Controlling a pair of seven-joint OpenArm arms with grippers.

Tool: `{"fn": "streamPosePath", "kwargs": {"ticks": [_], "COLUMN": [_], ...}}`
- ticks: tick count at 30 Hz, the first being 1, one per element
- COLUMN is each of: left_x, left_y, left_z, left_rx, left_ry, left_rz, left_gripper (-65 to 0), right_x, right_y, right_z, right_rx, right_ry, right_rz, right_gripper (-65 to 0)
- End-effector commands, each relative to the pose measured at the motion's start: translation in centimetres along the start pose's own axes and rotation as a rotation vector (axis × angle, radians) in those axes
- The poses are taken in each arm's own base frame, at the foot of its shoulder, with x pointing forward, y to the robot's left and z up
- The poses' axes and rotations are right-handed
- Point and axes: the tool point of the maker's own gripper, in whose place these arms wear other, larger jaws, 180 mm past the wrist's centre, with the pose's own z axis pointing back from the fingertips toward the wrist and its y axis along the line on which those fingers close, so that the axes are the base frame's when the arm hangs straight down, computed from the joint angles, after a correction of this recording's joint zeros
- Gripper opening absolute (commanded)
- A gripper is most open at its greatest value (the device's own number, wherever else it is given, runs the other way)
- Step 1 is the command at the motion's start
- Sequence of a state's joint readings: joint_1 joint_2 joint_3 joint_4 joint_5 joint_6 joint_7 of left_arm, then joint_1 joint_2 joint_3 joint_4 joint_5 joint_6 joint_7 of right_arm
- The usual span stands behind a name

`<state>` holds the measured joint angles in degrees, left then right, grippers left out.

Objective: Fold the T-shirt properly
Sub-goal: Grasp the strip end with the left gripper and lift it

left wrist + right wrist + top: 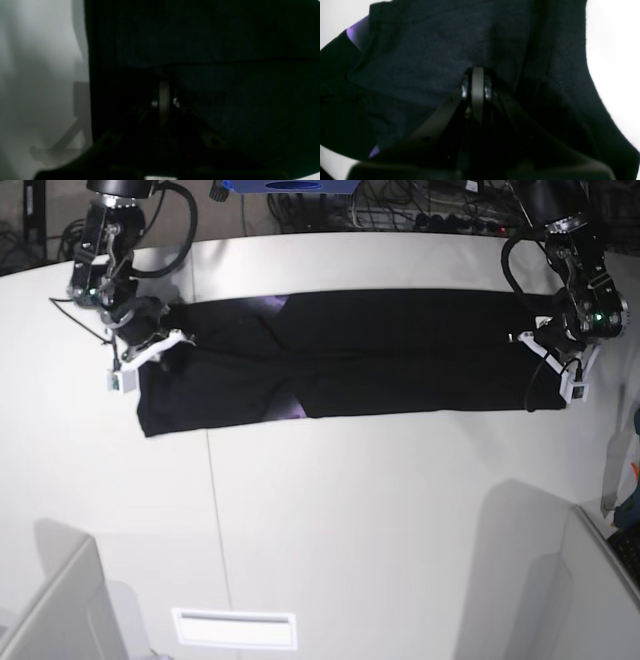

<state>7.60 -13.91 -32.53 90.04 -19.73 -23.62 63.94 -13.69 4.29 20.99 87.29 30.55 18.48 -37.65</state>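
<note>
1. Left gripper: jaws drawn fully together, nipping black cloth of the T-shirt between them. Wrist view is very dark; the pale closed fingertips are just readable against the fabric.
2. Right gripper: jaws likewise pressed together on the T-shirt, with the grey fingertips meeting at a fold of cloth. A sliver of purple print peeks out at the upper left of that view.
3. In the base view the left gripper sits at the shirt's right end, the right gripper at its left end.
4. The T-shirt lies stretched as a long black band, folded lengthwise, across the far half of the table, parallel to the far edge.
5. Small purple patches show near the band's left third, one at its far edge and one at its near edge.
6. The band's left end drops lower toward the near edge than the right end.
7. Cables lie beyond the table's far edge.
</note>
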Motion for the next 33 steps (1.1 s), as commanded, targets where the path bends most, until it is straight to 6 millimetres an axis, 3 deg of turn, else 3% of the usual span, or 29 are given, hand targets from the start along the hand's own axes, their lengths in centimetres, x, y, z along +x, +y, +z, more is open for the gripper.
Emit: {"fn": "streamPosePath", "kwargs": {"ticks": [1,6,14,18,22,24,28,30,33], "left_x": [1.3,3.4,7.0,6.8,5.0,4.2,3.2,2.7,3.0], "left_y": [0.4,0.3,0.2,2.1,5.3,6.5,7.0,6.9,6.1], "left_z": [0.5,1.0,6.2,8.6,9.4,9.0,7.5,6.6,5.3], "left_rx": [0.011,0.013,0.062,0.006,-0.042,-0.053,-0.096,-0.126,-0.158], "left_ry": [-0.030,-0.081,-0.265,-0.369,-0.405,-0.397,-0.365,-0.350,-0.330], "left_rz": [-0.011,-0.017,-0.076,0.086,0.257,0.317,0.379,0.421,0.435], "left_gripper": [-65.0,-65.0,-65.0,-65.0,-65.0,-50.7,-22.1,-17.1,-17.3], "right_x": [-0.2,1.2,5.7,7.5,8.0,7.5,6.6,6.2,5.7], "right_y": [-2.1,-2.1,0.9,2.7,4.7,5.2,5.2,6.0,7.2], "right_z": [0.3,0.4,2.8,5.0,6.7,6.8,6.5,6.2,5.8], "right_rx": [-0.090,-0.102,-0.072,-0.062,-0.016,-0.005,-0.005,0.016,0.047], "right_ry": [0.039,0.036,-0.104,-0.183,-0.214,-0.192,-0.141,-0.124,-0.110], "right_rz": [0.017,0.034,0.123,0.180,0.286,0.297,0.296,0.307,0.325], "right_gripper": [-65.0,-65.0,-65.0,-65.0,-65.0,-65.0,-65.0,-65.0,-65.0]}}
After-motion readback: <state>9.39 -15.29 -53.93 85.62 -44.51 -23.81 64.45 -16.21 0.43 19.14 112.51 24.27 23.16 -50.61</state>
